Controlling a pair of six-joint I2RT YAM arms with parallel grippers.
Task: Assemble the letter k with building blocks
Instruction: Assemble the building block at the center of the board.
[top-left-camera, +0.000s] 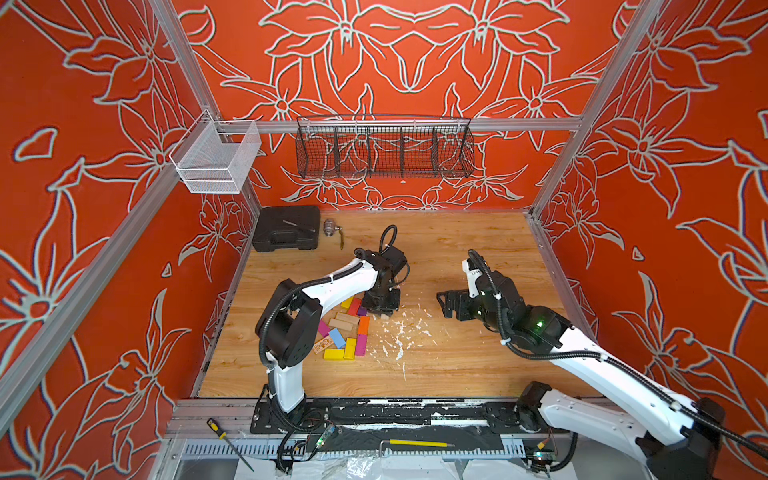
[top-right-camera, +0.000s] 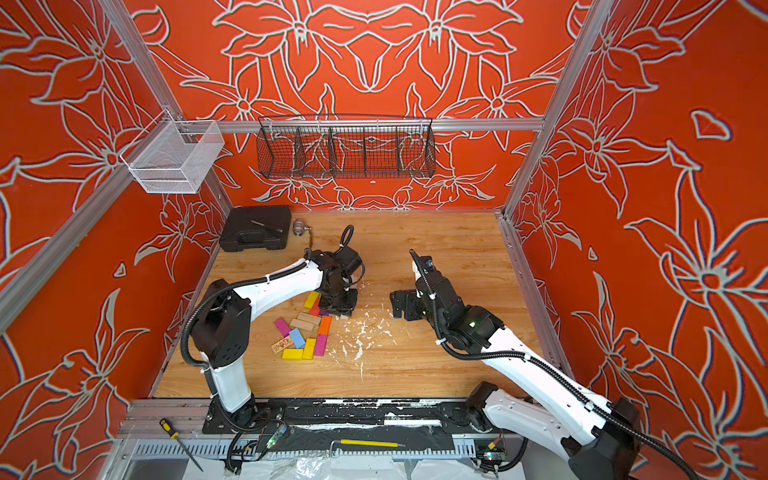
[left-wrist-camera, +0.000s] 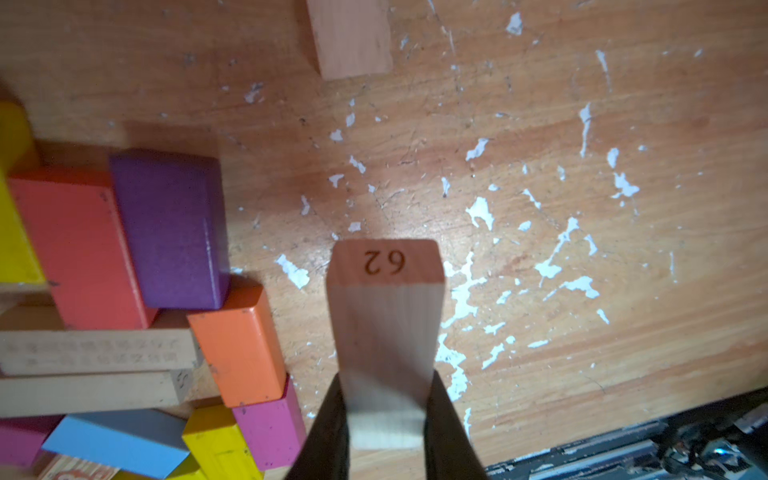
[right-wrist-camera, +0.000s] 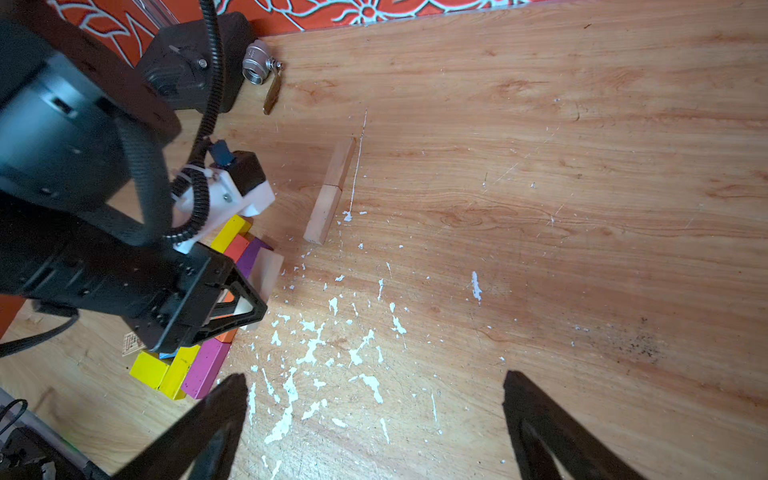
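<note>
My left gripper (left-wrist-camera: 384, 415) is shut on a plain wooden block (left-wrist-camera: 384, 316) stamped "62" on its end, held just above the table. It hangs beside a pile of building blocks (top-left-camera: 347, 332) in yellow, red, purple, orange, magenta, light blue and plain wood. In both top views the gripper (top-left-camera: 382, 305) stands at the pile's far right edge. Two plain blocks (right-wrist-camera: 340, 166) (right-wrist-camera: 322, 214) lie end to end in a line just beyond it. My right gripper (right-wrist-camera: 374, 415) is open and empty over white flecks, right of the pile (top-right-camera: 305, 332).
A black case (top-left-camera: 286, 227) and a metal valve (top-left-camera: 331, 228) sit at the back left. White flecks (top-left-camera: 399, 332) litter the table's middle. A black wire basket (top-left-camera: 384, 147) and a white mesh basket (top-left-camera: 216, 160) hang on the rails. A screwdriver (top-left-camera: 228, 442) lies on the front rail.
</note>
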